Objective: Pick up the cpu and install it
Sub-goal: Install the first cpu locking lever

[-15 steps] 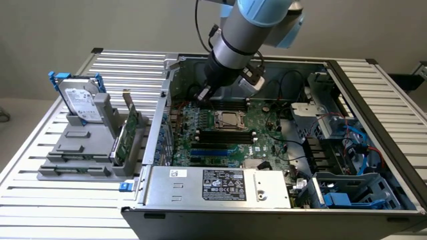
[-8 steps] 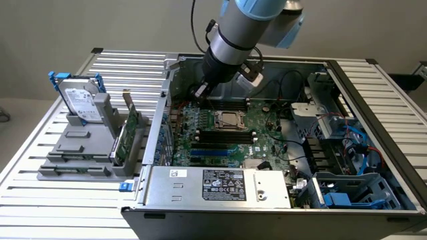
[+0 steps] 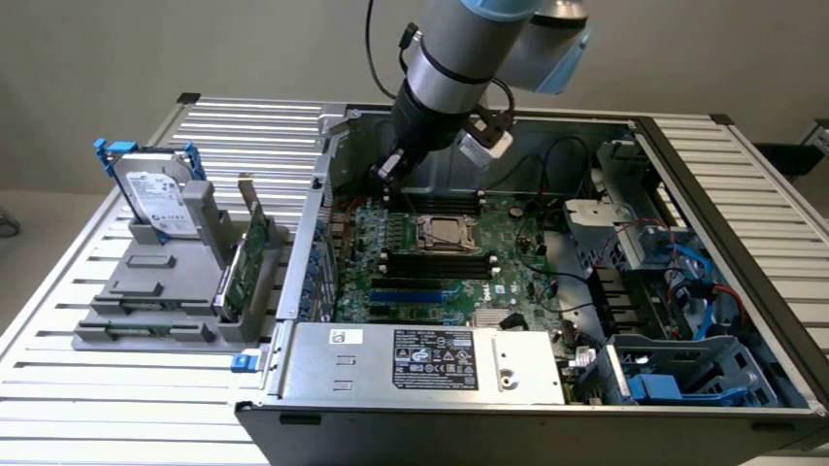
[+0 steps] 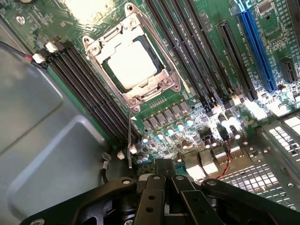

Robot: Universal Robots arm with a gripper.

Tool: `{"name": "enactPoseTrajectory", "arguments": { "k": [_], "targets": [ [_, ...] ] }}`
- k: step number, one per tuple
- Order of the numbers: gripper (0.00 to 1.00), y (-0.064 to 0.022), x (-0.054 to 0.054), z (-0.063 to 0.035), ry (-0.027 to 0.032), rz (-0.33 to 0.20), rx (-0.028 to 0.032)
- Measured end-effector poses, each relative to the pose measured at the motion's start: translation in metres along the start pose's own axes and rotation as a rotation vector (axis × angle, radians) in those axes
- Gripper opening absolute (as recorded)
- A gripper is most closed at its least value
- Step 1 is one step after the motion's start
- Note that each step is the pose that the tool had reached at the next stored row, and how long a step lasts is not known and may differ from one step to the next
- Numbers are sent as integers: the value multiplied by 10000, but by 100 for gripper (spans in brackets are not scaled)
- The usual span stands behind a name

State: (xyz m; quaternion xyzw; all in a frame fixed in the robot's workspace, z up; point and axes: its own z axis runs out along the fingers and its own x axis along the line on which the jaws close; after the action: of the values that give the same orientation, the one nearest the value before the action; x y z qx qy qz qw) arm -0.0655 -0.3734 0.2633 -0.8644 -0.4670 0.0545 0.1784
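While the arm reaches into the open computer case (image 3: pixel 428 374), the pincer (image 4: pixel 164 164) has its fingers pressed together with nothing between them, hanging above the motherboard (image 4: pixel 206 70) near the memory slots (image 4: pixel 89 89). The cpu (image 4: pixel 132 63) lies flat in its socket, ringed by the metal frame (image 4: pixel 171 77), apart from the pincer. At the exterior view's left, a hard drive (image 3: pixel 158 199) stands in a grey holder (image 3: pixel 162 291) on the desk (image 3: pixel 78 408)
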Motion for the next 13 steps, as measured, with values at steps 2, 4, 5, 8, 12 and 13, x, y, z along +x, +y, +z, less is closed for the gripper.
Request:
{"name": "enactPoseTrajectory", "arguments": {
  "k": [2, 4, 5, 8, 12, 13],
  "targets": [
    [11, -2, 0, -4, 101, 195, -47],
    [11, -2, 0, -5, 188, 416, -74],
    [11, -2, 0, -5, 231, 527, -84],
    [11, -12, -7, -1, 348, 825, -107],
    [11, -100, -69, 28, 395, 949, -118],
    [11, -121, -84, 36, 410, 984, -122]
  ]
}}
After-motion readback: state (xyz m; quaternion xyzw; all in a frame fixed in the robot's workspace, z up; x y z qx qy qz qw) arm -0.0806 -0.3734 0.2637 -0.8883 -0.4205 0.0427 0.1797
